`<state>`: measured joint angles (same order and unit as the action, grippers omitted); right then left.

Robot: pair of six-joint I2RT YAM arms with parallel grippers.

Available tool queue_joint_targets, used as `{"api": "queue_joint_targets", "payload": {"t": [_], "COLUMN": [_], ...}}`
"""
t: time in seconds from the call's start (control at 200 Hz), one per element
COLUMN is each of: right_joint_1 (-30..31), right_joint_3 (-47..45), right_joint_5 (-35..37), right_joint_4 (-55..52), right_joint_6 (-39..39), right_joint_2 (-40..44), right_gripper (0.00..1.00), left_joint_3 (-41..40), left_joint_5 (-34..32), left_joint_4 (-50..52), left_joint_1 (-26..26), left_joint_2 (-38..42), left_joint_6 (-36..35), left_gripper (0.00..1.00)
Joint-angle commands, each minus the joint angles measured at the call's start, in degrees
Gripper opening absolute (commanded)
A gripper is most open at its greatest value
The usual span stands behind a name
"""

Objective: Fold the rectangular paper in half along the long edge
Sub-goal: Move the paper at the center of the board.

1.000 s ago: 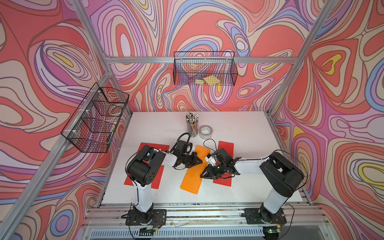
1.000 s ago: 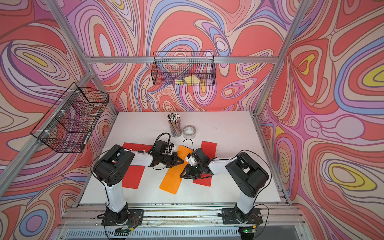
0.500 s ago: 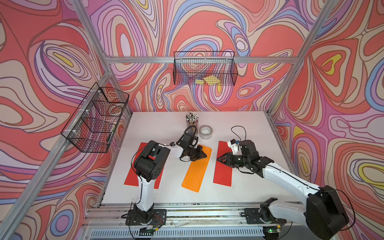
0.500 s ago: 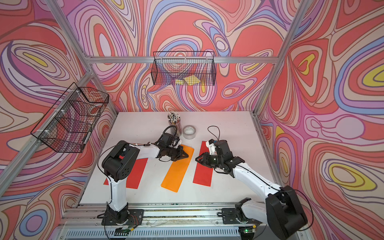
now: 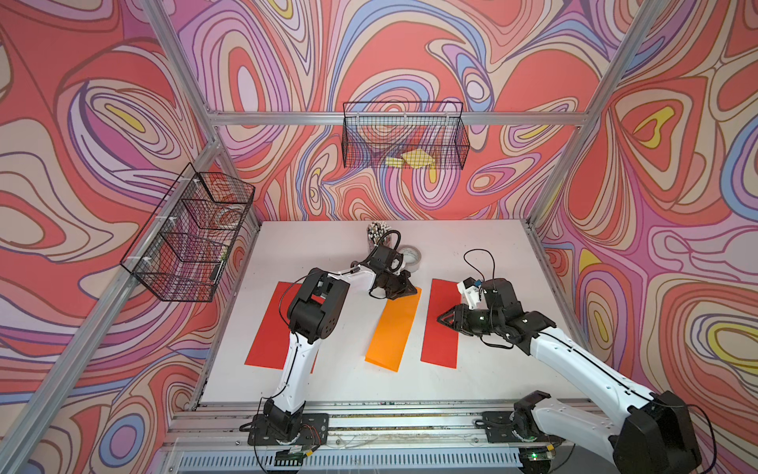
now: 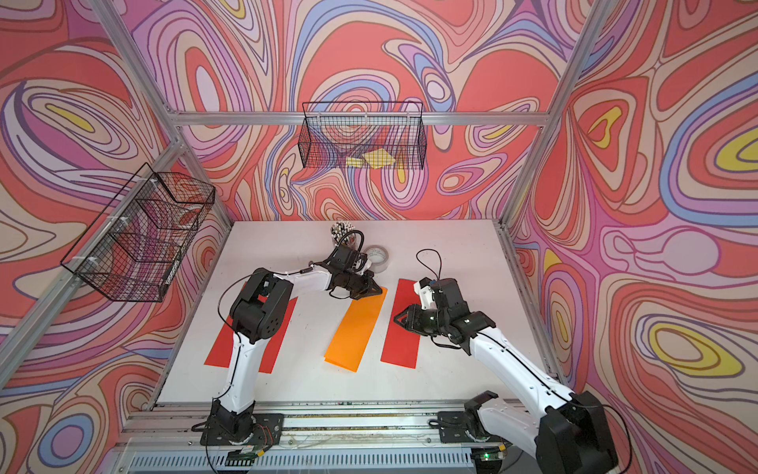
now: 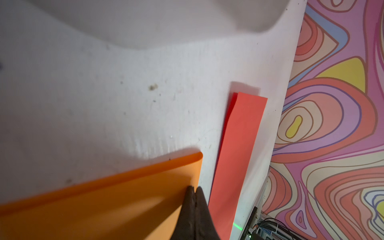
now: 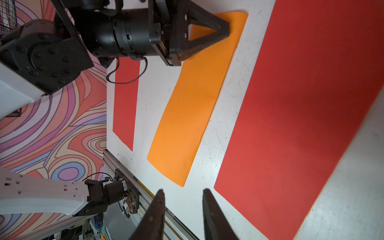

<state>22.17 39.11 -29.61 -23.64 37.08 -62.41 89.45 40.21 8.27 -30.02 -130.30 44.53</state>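
Observation:
An orange paper [image 5: 391,328] [image 6: 356,328] lies as a narrow doubled strip in the middle of the white table [image 5: 484,246]. In the left wrist view one long side of the orange paper [image 7: 104,203] is a rounded fold. My left gripper [image 5: 413,290] [image 6: 379,289] [image 7: 194,188] is shut, its tips resting on the strip's far end. The right wrist view shows the left gripper [image 8: 227,29] on that end of the orange paper [image 8: 193,99]. My right gripper [image 5: 439,318] [image 6: 396,318] [image 8: 182,192] is open and holds nothing, hovering over the red sheet to the right.
A red sheet [image 5: 441,340] [image 8: 301,104] lies right of the strip. Another red sheet [image 5: 266,340] lies left, partly under the left arm. A cup of pens [image 5: 377,234] and a tape roll [image 5: 410,256] stand behind. Wire baskets [image 5: 404,139] [image 5: 188,234] hang on the walls.
The right gripper has drawn back from the orange strip to above the right red sheet. The left gripper has slid along the strip to its far end.

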Motion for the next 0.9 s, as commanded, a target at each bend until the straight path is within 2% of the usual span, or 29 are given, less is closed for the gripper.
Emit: {"api": "queue_joint_targets", "payload": {"t": [0.0,0.175,0.305,0.486,0.581,0.716,0.811,0.896], "right_joint_1": [-0.23,-0.21,-0.21,0.80,7.84,20.77,24.39,26.62], "right_joint_3": [-0.69,-1.01,-2.38,-3.23,-2.62,2.04,5.44,9.43], "right_joint_5": [1.08,0.54,-0.40,-1.99,-1.52,1.45,0.81,0.88], "right_joint_4": [-0.66,-0.74,2.00,6.26,11.12,15.68,18.43,17.41], "right_joint_6": [-0.89,-1.14,-0.07,0.47,0.94,-0.45,-0.17,-0.90], "right_joint_2": [0.53,-0.27,-0.97,-2.73,-5.89,-16.44,-25.52,-32.58], "right_gripper": [0.33,0.33,0.34,0.33,0.34,0.33,0.24,0.14], "left_joint_3": [4.29,11.39,5.83,-17.81,-27.72,-30.81,-31.70,-33.04], "left_joint_5": [-0.97,-0.94,-1.25,-2.08,-5.93,-19.90,-31.21,-35.39], "left_joint_4": [4.78,6.39,6.09,-3.29,-3.00,11.69,20.42,27.10], "left_joint_1": [-0.13,-0.13,-0.18,-1.23,-1.39,-0.61,1.87,7.38], "left_joint_2": [-2.50,-3.11,2.10,21.98,35.27,54.12,66.16,75.10], "left_joint_6": [-1.11,-0.15,-0.46,2.26,2.12,-1.65,-1.80,-1.13], "left_gripper": [0.00,0.00,0.00,0.00,0.00,0.00,0.01,0.02]}}
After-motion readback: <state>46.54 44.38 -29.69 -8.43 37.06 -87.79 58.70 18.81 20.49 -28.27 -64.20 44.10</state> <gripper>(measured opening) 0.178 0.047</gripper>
